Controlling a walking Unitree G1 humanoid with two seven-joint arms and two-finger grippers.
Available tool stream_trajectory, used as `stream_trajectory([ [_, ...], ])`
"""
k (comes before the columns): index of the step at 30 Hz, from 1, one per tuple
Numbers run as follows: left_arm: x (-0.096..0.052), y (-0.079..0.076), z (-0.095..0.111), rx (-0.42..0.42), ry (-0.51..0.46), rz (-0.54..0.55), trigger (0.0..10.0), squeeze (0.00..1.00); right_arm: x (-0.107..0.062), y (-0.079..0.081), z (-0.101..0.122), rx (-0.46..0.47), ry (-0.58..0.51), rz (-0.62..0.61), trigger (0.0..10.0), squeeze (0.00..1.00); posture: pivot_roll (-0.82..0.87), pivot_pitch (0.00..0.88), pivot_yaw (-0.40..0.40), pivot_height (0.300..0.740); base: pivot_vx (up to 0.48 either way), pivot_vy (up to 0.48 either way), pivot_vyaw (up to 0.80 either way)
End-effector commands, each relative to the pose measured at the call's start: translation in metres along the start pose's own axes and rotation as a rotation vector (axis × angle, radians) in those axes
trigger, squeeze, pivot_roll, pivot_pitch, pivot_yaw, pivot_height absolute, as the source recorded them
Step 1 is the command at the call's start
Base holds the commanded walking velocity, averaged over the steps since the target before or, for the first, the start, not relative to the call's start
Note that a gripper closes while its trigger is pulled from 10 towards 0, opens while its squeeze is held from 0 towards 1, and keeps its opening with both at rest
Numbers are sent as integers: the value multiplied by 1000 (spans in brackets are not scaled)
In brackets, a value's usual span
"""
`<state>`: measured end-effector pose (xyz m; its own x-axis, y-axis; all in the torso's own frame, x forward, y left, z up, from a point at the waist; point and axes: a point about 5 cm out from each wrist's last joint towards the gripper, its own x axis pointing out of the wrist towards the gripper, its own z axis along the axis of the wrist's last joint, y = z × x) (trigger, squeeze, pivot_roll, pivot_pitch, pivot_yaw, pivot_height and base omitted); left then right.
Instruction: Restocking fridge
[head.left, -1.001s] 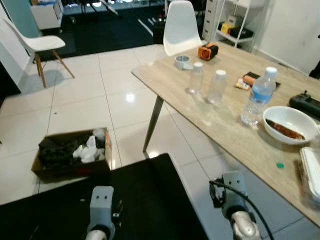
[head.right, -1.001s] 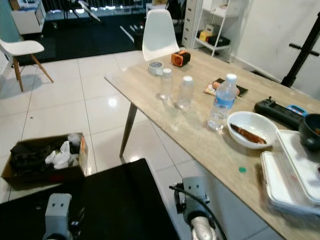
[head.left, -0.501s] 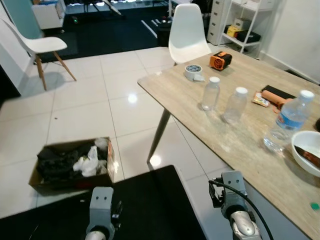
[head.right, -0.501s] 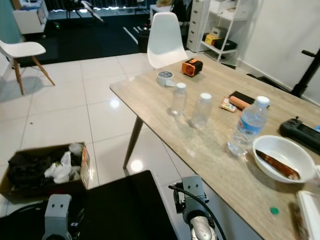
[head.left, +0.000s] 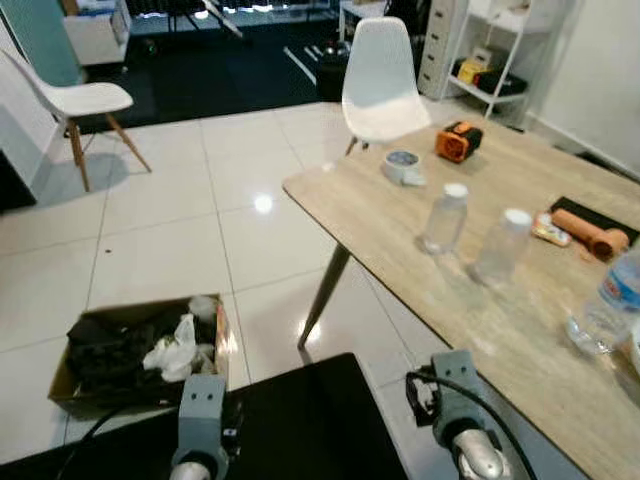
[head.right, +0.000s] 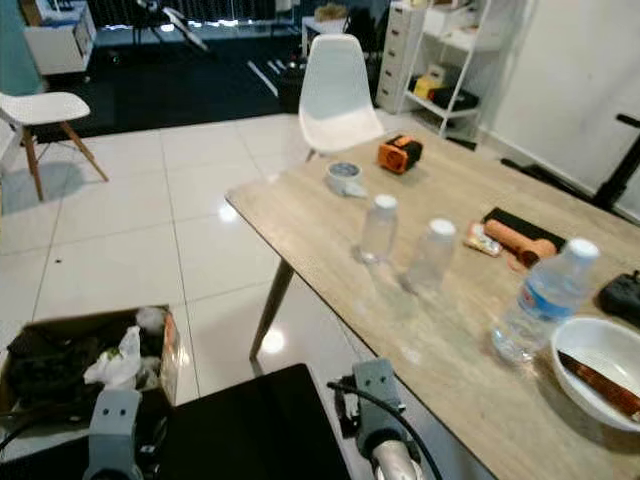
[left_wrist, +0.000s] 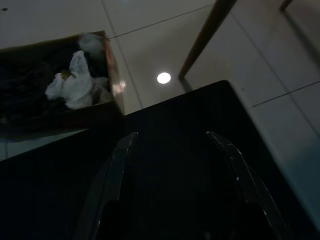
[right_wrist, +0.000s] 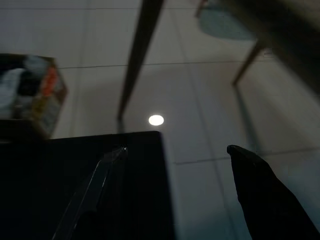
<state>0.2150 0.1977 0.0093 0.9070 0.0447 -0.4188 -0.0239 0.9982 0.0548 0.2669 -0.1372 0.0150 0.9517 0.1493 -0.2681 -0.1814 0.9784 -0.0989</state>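
- Two small clear bottles are set side by side, apart, near the wooden table's long edge.
- A larger labelled water bottle is stood just beside a white bowl.
- The left gripper and right gripper are held low with fingers spread, grasping nothing.
- A cardboard box is seen on the floor.

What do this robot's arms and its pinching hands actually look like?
Each arm ends in a silver-grey metal wrist block with small dark screw holes. The right arm carries a looping black cable; the left arm looks plainer. Each gripper has two long, slim, glossy black fingers that curve and taper to the tips, seen on the left gripper and the right gripper.
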Motion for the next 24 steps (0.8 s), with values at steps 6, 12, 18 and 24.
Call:
stream_trajectory([
  [6, -7, 6, -12, 29, 52, -16, 10000, 0, -8, 13, -18, -38, 90, 138, 10000, 0, -42, 130, 27, 740, 86, 0, 0],
  [12, -18, 20, -40, 74, 153, 4, 10000, 0, -18, 19, -34, -84, 158, 253, 10000, 0, -41, 132, 28, 740, 0, 0, 0],
  [18, -26, 36, -65, 90, 251, 57, 10000, 0, -30, 7, -67, -166, 323, 206, 10000, 0, -38, 132, 25, 740, 0, 0, 0],
  [24, -34, 50, -93, 42, 397, 116, 10000, 0, -66, -25, -117, -151, 617, -9, 10000, 0, -37, 135, 28, 740, 0, 0, 0],
])
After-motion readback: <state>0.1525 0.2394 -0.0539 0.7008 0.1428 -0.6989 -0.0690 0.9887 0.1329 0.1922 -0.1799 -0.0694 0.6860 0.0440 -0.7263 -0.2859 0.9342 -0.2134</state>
